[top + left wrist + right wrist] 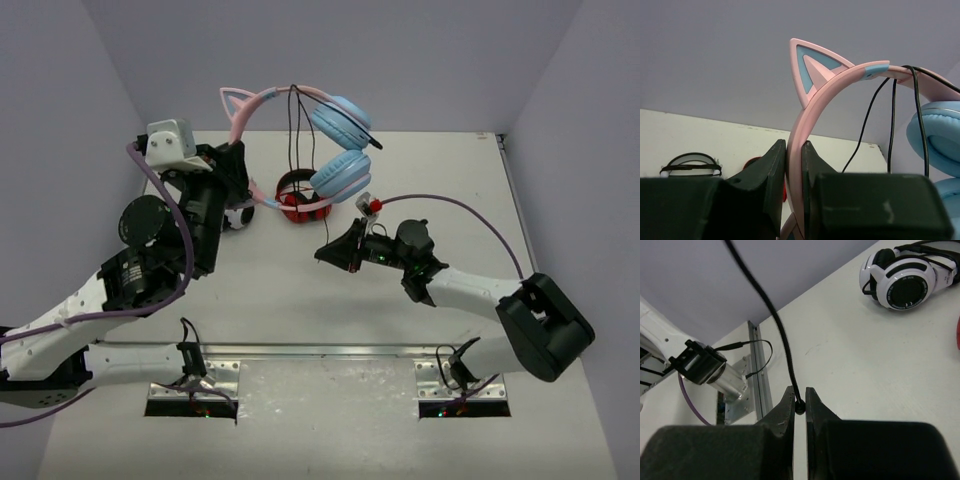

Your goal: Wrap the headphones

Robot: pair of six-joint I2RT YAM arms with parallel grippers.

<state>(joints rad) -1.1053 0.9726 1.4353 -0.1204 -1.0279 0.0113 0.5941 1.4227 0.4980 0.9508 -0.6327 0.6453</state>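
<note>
The headphones (300,125) hang in the air above the table's back, with a pink cat-ear headband (840,80) and light blue earcups (340,150). My left gripper (235,160) is shut on the headband, which stands pinched between its fingers (795,147). The thin black cable (865,125) is draped over the headband in loops. Lower down, near the table's middle, my right gripper (325,255) is shut on that cable (775,315); the cable's end sits nipped at the fingertips of the gripper (799,395).
Red-and-black headphones (300,200) lie on the table under the raised pair. Black-and-white headphones (238,218) (902,282) lie to their left, beside the left arm. Grey walls close the back and sides. A metal rail (320,350) runs along the near edge.
</note>
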